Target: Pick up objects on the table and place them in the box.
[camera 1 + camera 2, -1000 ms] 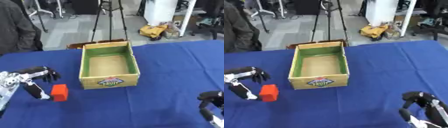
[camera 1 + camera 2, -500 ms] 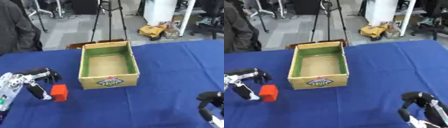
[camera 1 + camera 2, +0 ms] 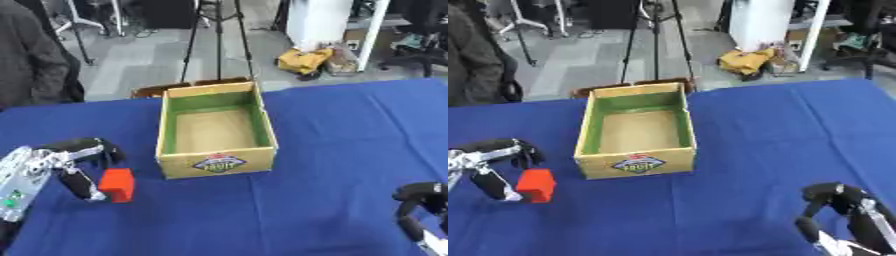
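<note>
Left eye view. Desk (image 3: 350, 150) under a blue cloth fills the lower two thirds of the frame. Open cardboard box (image 3: 216, 131) stands upright at centre, green on its inner walls, bare brown floor, diamond-shaped label on the near face; nothing visible inside it. Red block (image 3: 117, 184) sits on the cloth at lower left, to the left of the box's near corner and apart from it. Left hand (image 3: 77, 165) comes in from the lower left edge; thumb and fingers are spread on either side of the block, one dark digit just beside its left face, the others above it. Contact cannot be confirmed; the fingers are not closed around it. Right hand (image 3: 418, 205) shows at the lower right corner, fingers curled, holding nothing.

Right eye view. Same layout, shifted toward the frame's left. Block lies at lower left, box at centre left. Right hand shows more fully at lower right, fingers bent over into a hook above the cloth, well apart from box and block.
</note>
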Controlling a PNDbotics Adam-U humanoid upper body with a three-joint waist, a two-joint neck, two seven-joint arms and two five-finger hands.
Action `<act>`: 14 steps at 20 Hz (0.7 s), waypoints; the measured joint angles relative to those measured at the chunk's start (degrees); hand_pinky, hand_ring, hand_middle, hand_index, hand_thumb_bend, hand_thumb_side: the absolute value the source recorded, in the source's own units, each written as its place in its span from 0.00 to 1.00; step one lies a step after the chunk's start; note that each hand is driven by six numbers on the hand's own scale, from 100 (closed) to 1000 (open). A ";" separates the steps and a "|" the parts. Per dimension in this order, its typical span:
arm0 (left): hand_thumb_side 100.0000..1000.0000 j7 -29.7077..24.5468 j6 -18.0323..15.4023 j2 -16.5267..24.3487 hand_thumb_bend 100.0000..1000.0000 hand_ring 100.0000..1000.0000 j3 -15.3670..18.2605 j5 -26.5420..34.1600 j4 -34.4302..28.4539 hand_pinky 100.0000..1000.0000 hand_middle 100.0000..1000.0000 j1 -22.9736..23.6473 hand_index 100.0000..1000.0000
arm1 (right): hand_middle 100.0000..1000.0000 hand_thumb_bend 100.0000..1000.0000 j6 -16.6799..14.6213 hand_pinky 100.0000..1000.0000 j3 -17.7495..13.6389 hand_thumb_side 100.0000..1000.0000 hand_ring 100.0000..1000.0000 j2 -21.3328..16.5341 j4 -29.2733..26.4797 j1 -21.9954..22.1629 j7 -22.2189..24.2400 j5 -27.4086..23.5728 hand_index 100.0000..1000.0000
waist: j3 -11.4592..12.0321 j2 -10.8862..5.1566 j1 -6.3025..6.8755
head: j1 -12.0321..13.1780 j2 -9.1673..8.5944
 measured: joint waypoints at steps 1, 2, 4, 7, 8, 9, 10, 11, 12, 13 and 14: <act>0.00 0.04 -0.04 0.00 0.53 0.64 0.00 -0.16 0.11 0.67 0.65 0.00 0.81 | 0.36 0.48 0.00 0.71 0.00 0.37 0.42 0.00 0.00 0.00 0.01 0.00 0.66 | 0.00 0.00 0.00 | 0.00 0.00; 0.00 0.07 -0.07 -0.01 0.53 0.64 0.00 -0.27 0.26 0.67 0.65 0.00 0.81 | 0.36 0.48 0.01 0.71 0.00 0.37 0.42 0.00 0.00 -0.01 0.01 0.00 0.66 | -0.02 0.00 0.00 | 0.00 0.00; 0.00 0.09 -0.10 -0.03 0.53 0.64 -0.01 -0.46 0.37 0.67 0.65 -0.03 0.81 | 0.36 0.48 0.03 0.71 0.00 0.37 0.42 0.01 0.00 -0.02 0.05 0.00 0.66 | -0.06 0.00 0.01 | 0.00 0.00; 0.00 0.01 -0.23 -0.33 0.53 0.64 -0.03 -0.67 0.63 0.67 0.64 -0.18 0.80 | 0.36 0.48 0.05 0.72 0.00 0.37 0.42 0.01 0.01 -0.03 0.11 0.00 0.66 | -0.15 0.02 0.02 | 0.00 0.00; 0.00 -0.01 -0.29 -0.46 0.52 0.64 -0.05 -0.69 0.64 0.67 0.64 -0.23 0.80 | 0.36 0.48 0.02 0.72 0.00 0.37 0.42 0.02 0.01 -0.03 0.15 0.00 0.66 | -0.21 0.03 0.03 | 0.00 0.00; 0.00 -0.05 -0.40 -0.47 0.52 0.64 -0.12 -0.72 0.65 0.67 0.64 -0.31 0.80 | 0.36 0.48 0.01 0.72 0.00 0.37 0.42 0.04 0.01 -0.04 0.16 0.00 0.66 | -0.26 0.04 0.04 | 0.00 0.00; 0.00 -0.13 -0.51 -0.47 0.52 0.64 -0.21 -0.74 0.67 0.67 0.64 -0.37 0.80 | 0.36 0.48 0.00 0.72 0.00 0.37 0.42 0.10 0.01 -0.04 0.17 0.00 0.66 | -0.26 0.04 0.05 | 0.00 0.00; 0.00 -0.20 -0.60 -0.47 0.52 0.64 -0.31 -0.77 0.76 0.67 0.63 -0.37 0.80 | 0.36 0.48 0.00 0.72 0.00 0.37 0.42 0.16 0.01 -0.04 0.17 0.00 0.66 | -0.26 0.05 0.06 | 0.00 0.00; 0.00 -0.23 -0.64 -0.48 0.52 0.64 -0.36 -0.79 0.89 0.67 0.63 -0.37 0.80 | 0.36 0.48 0.01 0.72 0.00 0.37 0.42 0.18 0.01 -0.04 0.17 0.00 0.66 | -0.27 0.05 0.06 | 0.00 0.00; 0.00 -0.28 -0.69 -0.48 0.52 0.64 -0.37 -0.87 0.98 0.67 0.63 -0.37 0.80 | 0.36 0.48 0.01 0.72 0.00 0.37 0.42 0.22 0.01 -0.04 0.17 0.00 0.66 | -0.27 0.07 0.06 | 0.00 0.00; 0.00 -0.32 -0.73 -0.49 0.52 0.64 -0.38 -1.00 1.01 0.67 0.63 -0.37 0.80 | 0.36 0.48 0.01 0.72 0.01 0.37 0.42 0.28 0.01 -0.05 0.18 0.00 0.66 | -0.28 0.08 0.08 | 0.00 0.00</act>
